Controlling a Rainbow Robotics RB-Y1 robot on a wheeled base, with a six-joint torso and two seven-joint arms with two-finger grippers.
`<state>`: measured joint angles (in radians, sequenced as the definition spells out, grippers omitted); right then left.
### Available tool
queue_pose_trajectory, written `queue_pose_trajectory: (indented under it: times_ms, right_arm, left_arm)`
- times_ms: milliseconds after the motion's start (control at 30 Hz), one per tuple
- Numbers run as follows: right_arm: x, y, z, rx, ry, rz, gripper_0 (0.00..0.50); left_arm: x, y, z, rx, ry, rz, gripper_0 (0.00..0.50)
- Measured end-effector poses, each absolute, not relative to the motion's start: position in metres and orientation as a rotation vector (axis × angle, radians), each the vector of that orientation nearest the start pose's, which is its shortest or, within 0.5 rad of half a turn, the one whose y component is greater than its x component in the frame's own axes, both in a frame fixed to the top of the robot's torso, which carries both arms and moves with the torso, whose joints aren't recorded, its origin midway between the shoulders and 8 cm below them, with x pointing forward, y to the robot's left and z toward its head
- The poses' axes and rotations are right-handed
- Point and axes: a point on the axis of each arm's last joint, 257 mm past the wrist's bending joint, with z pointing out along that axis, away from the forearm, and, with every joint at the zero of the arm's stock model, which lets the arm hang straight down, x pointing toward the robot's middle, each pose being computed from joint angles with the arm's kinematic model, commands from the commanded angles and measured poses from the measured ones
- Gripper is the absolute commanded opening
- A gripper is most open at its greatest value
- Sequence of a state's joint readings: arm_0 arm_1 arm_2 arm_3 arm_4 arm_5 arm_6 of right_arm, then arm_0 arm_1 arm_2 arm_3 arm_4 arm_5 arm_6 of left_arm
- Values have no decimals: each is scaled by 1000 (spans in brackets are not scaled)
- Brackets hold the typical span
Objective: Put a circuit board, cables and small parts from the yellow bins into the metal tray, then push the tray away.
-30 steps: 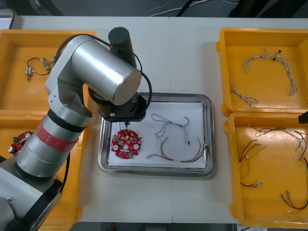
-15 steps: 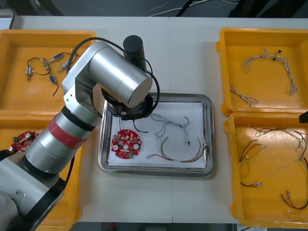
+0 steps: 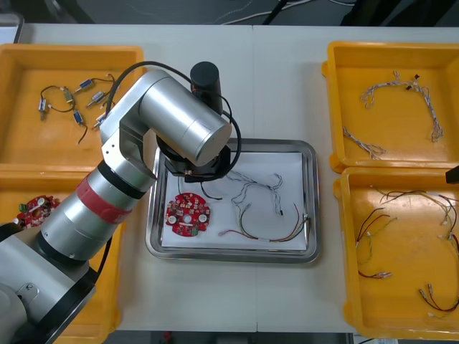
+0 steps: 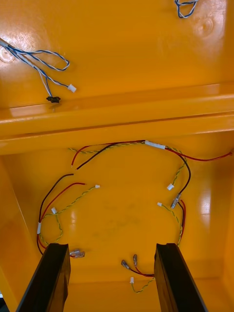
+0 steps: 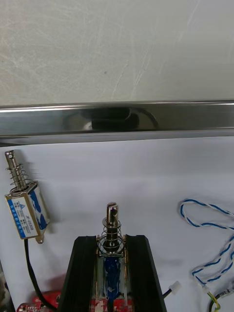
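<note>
over the tray (image 5: 117, 116), left hand (image 5: 111, 240) is clenched on a metal part (image 5: 112, 217) near the rim. it looks light, stiff, slick; best pinched by its body, not the spring. right hand (image 4: 112, 273) hangs released over a bin (image 4: 117, 219).

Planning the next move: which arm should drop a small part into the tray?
Left. The left claw grips a small metal part over the tray; the right claw is open above a yellow bin.

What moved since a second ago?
The left arm lowered a little over the metal tray, the left gripper still shut on a small metal part. The circuit board and cables stayed put; the right gripper waits open over a yellow bin.
</note>
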<state>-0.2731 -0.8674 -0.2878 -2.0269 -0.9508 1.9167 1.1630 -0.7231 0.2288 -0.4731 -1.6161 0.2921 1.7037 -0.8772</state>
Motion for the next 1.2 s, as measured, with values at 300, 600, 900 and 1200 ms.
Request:
queue_pose_trajectory:
  times_ms: [300, 600, 900, 1200]
  right_arm:
    - [391, -384, -148, 179, 2725, 72, 500]
    - [391, -384, -148, 179, 2725, 72, 500]
    - [391, -384, -148, 179, 2725, 73, 500]
    - [391, -384, -148, 179, 2725, 73, 500]
  left_arm:
    - [492, 74, -252, 36, 2688, -3, 0]
    - [498, 76, -261, 22, 2688, -5, 0]
    - [499, 77, -262, 18, 2687, -3, 115]
    - [499, 77, -262, 18, 2687, -3, 500]
